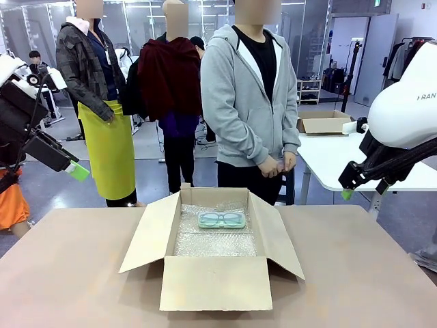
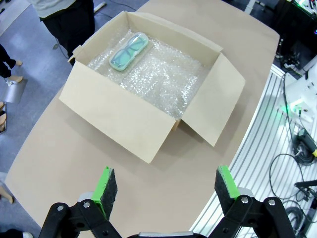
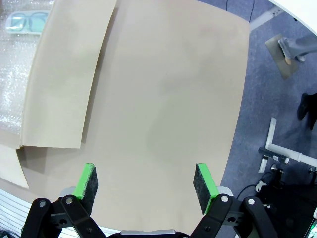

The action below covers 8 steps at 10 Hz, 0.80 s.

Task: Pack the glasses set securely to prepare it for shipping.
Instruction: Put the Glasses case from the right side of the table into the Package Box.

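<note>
A mint-green glasses case (image 1: 221, 219) with dark frames showing lies flat on bubble wrap (image 1: 215, 240) in the far part of an open cardboard box (image 1: 215, 281) at the table's middle. The left wrist view looks down on the case (image 2: 129, 51) in the box (image 2: 119, 116); in the right wrist view the case (image 3: 25, 22) peeks in at the top left corner. My left gripper (image 1: 76, 169) hangs open high off the table's left side, its pads (image 2: 105, 186) wide apart and empty. My right gripper (image 1: 347, 193) hovers open high at the right, above bare tabletop (image 3: 163, 99).
A person in a grey hoodie (image 1: 249, 89) stands just behind the box with hands clasped. The box's four flaps spread outward; the right flap (image 3: 64, 79) lies beside my right gripper's view. Other people stand farther back. A white table (image 1: 341, 154) carries another box.
</note>
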Motion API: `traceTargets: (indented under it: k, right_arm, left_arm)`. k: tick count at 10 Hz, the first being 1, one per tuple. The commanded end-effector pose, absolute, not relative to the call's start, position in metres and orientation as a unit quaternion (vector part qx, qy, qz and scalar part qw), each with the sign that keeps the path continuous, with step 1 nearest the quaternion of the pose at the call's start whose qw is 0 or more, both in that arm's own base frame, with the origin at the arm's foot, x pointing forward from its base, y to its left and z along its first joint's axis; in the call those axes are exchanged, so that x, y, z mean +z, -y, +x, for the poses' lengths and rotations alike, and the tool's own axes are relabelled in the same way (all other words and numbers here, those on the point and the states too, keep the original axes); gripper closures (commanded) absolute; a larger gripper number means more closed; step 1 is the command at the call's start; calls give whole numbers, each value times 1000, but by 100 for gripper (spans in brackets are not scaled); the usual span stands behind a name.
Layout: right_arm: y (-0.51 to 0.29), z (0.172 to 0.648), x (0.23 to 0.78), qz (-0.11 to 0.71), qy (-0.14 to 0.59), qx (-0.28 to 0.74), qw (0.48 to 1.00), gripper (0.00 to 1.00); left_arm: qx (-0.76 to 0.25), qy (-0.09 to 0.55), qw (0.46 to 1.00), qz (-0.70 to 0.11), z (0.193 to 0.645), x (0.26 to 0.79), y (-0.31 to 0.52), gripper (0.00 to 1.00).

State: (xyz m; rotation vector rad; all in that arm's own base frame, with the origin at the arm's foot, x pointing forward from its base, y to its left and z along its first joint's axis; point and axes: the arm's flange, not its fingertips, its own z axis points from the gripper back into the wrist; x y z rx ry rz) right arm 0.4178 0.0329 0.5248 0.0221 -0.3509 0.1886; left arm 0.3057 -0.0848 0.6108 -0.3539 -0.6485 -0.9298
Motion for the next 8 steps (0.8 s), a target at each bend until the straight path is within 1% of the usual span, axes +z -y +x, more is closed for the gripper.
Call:
traceTargets:
  k: [1,8]
  right_arm:
    - [-33,418,525,11,174,94,980,2]
    - [-33,418,525,11,174,94,980,2]
  left_arm:
    - [-441,308,825,-172,305,613,83,0]
    - [-441,308,825,-172,305,613,83,0]
